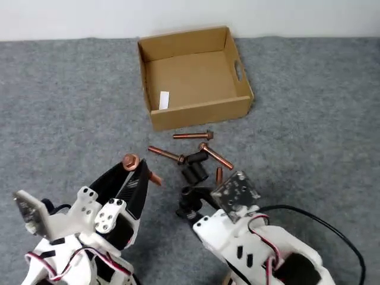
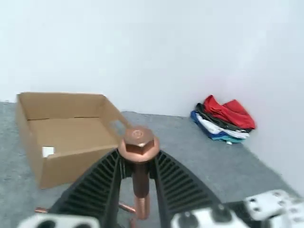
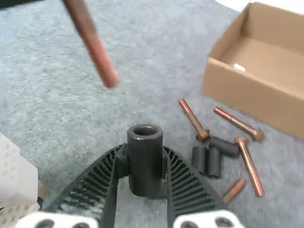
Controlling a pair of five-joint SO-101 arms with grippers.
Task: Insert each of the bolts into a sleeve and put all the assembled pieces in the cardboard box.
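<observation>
Nearest the lens, the left gripper [image 2: 137, 176] is clamped on a copper bolt [image 2: 138, 156], held with its hexagonal head up and its shaft running down between the ribbed black jaws. The right gripper [image 3: 144, 166] is closed around a black sleeve [image 3: 145, 142], which stands upright with its bore open at the top. The held bolt's shaft hangs tilted above and to one side of that bore, apart from it. On the grey carpeted table [image 1: 71, 107], between the two arms and the cardboard box [image 1: 196, 114], lie four loose bolts [image 1: 193, 136] and four loose sleeves [image 1: 194, 173], gathered in one cluster with some touching. The box is open-topped, has a slot handle in one side wall, and carries a white label [image 1: 164, 100] on its floor. A pile of folded clothes [image 2: 223, 121] rests against the far wall.
</observation>
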